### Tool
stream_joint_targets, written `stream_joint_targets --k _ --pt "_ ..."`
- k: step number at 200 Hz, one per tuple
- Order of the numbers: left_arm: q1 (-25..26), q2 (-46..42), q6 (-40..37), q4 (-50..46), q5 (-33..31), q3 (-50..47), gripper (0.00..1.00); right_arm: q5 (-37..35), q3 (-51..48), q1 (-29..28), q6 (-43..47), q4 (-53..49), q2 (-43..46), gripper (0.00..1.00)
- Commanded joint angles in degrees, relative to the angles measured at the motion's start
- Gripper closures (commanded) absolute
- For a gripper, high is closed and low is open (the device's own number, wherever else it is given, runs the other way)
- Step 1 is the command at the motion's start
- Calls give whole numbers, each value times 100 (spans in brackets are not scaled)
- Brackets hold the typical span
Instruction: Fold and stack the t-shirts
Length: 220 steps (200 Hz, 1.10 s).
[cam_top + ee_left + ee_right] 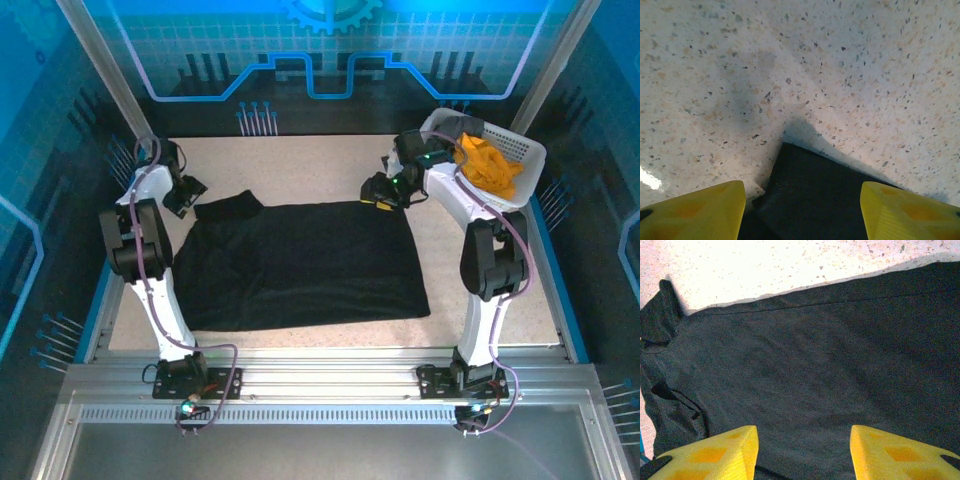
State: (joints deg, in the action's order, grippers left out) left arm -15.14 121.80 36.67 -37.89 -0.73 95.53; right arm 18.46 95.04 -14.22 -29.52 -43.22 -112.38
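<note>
Left claw (186, 196): jaws apart, gripping nothing, low over the far-left sleeve of the black t-shirt (300, 265).
Right claw (384, 194): also parted and empty, at the shirt's far-right corner.
Bearing: the shirt's body lay toward 4 o'clock from the left claw and 8 o'clock from the right.
Long axis: 9 to 3 across the desk (300, 160), cloth spread flat.
Nearer arm: neither; each sat at its own corner, so a fold likely needed both.
Other shirts: the orange-yellow t-shirt (490, 165) and the dark grey t-shirt (462, 127) lay in the basket (530, 150) at 2 o'clock.
Left wrist view: the sleeve tip lay between the yellow fingers (695, 212), with bare desk at 12.
Right wrist view: a seam and a rumpled edge at 9 o'clock, too fine for the top view.
</note>
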Motion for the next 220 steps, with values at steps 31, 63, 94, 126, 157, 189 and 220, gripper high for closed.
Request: stream_joint_targets --k 31,63,94,126,157,189,220 --pt "86 216 -200 -172 88 -170 46 117 441 65 -23 -169 -326 47" --pt "163 567 -223 -253 254 220 55 -69 433 67 -138 -169 -375 48" --pt "264 791 -209 -520 140 642 70 -505 227 79 -375 -97 -284 48" --pt "324 747 -216 -403 106 891 97 -1149 -54 138 -727 120 -206 48" --pt "543 492 -455 -136 22 1148 100 -1835 -461 246 -1133 686 -154 48" --pt "674 93 -436 567 328 963 100 -2161 -527 446 -1425 1238 -335 48" --pt "749 -116 -560 927 613 849 100 -2453 321 492 -1174 839 -975 50"
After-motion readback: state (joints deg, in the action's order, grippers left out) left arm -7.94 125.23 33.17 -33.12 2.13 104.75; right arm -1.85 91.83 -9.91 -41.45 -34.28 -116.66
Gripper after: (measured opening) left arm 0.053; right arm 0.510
